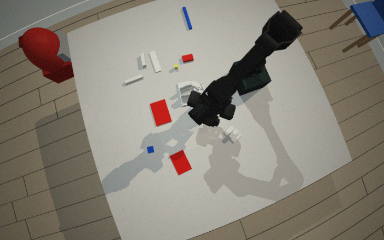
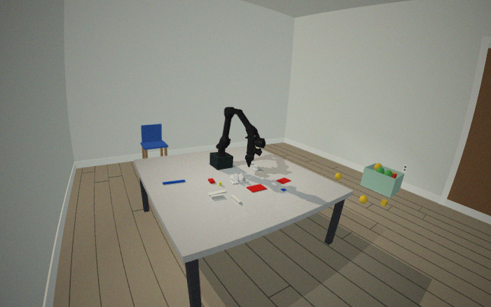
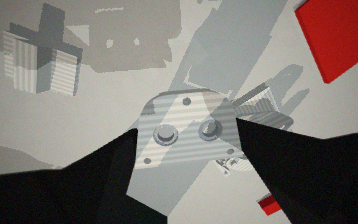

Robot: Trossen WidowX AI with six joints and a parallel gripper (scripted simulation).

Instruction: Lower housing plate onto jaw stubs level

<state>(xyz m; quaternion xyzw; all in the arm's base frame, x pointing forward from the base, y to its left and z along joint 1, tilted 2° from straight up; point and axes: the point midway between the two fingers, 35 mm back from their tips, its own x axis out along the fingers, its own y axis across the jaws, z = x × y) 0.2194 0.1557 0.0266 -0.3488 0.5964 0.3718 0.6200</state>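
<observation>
My gripper [image 3: 185,128] [image 2: 249,165] is shut on the white housing plate [image 3: 186,116], which has two round holes and three small ones. The plate is gripped by its side edges and looks slightly slanted in the wrist view. In the top view the arm hides the fingers and plate. The white gripper assembly with the jaws [image 1: 184,90] [image 2: 238,178] [image 3: 261,104] is on the table, beyond and to the right of the plate in the wrist view. The plate and right finger partly cover it there. The plate appears above it and off to one side; the stubs cannot be made out.
A white ribbed block [image 1: 231,131] [image 2: 256,167] [image 3: 25,65] stands on the assembly's other side. Two flat red pieces [image 1: 160,112] [image 1: 184,165], a blue square [image 1: 150,149], a red block [image 1: 187,58], a yellow cube [image 1: 176,66], a blue bar [image 1: 187,18] and white bars [image 1: 155,62] lie around.
</observation>
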